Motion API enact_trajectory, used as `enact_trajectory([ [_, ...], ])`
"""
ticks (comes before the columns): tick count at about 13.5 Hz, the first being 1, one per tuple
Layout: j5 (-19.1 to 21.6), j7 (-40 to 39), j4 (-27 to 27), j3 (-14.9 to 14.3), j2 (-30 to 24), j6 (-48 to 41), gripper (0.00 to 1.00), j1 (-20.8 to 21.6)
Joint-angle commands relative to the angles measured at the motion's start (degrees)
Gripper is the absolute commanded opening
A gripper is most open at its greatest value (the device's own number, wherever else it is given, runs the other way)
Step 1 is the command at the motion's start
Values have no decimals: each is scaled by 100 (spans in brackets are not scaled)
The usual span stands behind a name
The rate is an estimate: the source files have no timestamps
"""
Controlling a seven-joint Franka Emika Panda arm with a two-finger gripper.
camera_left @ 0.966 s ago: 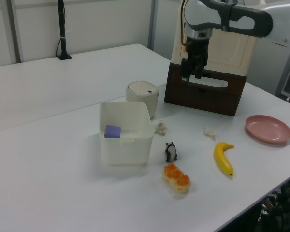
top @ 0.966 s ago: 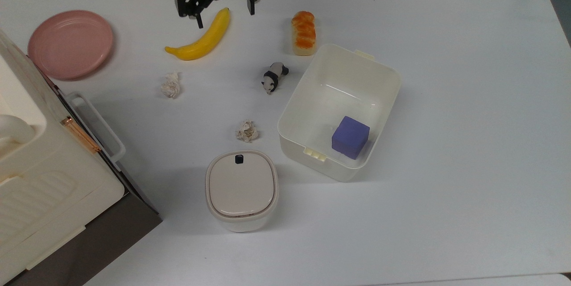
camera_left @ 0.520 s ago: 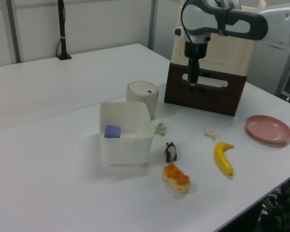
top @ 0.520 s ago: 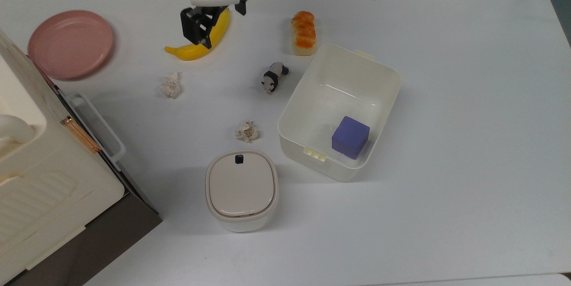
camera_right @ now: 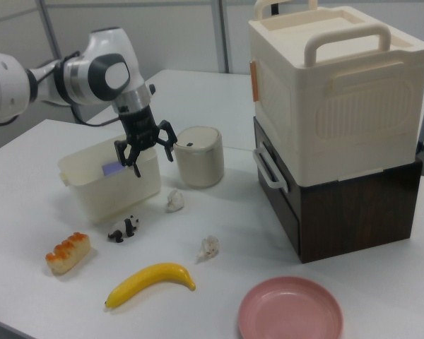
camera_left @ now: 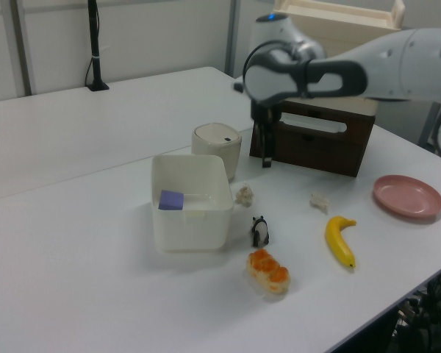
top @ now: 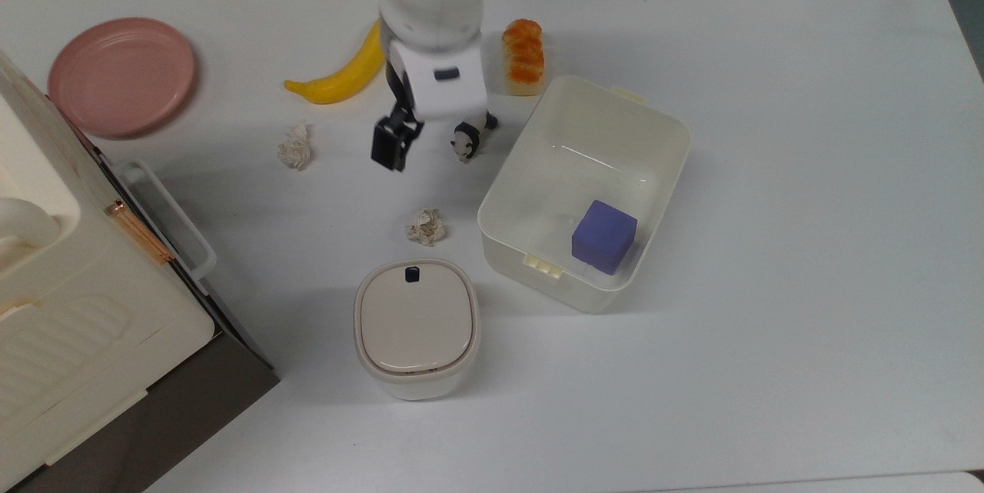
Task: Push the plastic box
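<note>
The plastic box (top: 538,141) is a cream-white tub lying at an angle in the middle of the table, with a purple cube (top: 603,236) inside its near end. The same plastic box (camera_left: 193,222) and cube (camera_left: 171,200) appear in the left view, and the plastic box (camera_right: 102,192) again in the right view. My gripper (top: 393,141) hangs above the table to the top view's left of the box, beside a toy panda (top: 469,141). In the right view my gripper (camera_right: 147,157) is open, nothing between its fingers, and apart from the box. The left view has my gripper (camera_left: 264,151) pointing down.
Near the box are a bread loaf (top: 523,54), a banana (top: 338,74), two crumpled paper balls (top: 294,147) (top: 425,225) and a lidded bin with a black button (top: 416,326). A pink plate (top: 121,75) and a big cream appliance (top: 77,285) stand on the top view's left.
My arm has swung from over the banana at the table's far edge toward the middle, and is still moving, now beside the panda. The wrist turned on the way. The box has not moved.
</note>
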Motion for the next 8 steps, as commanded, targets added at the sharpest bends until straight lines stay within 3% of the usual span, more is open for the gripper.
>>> enact_trajectory([
  [1, -137, -63, -97, -21, 74, 222, 100, 223],
  [8, -110, 280, -79, 145, 346, 222, 100, 531],
])
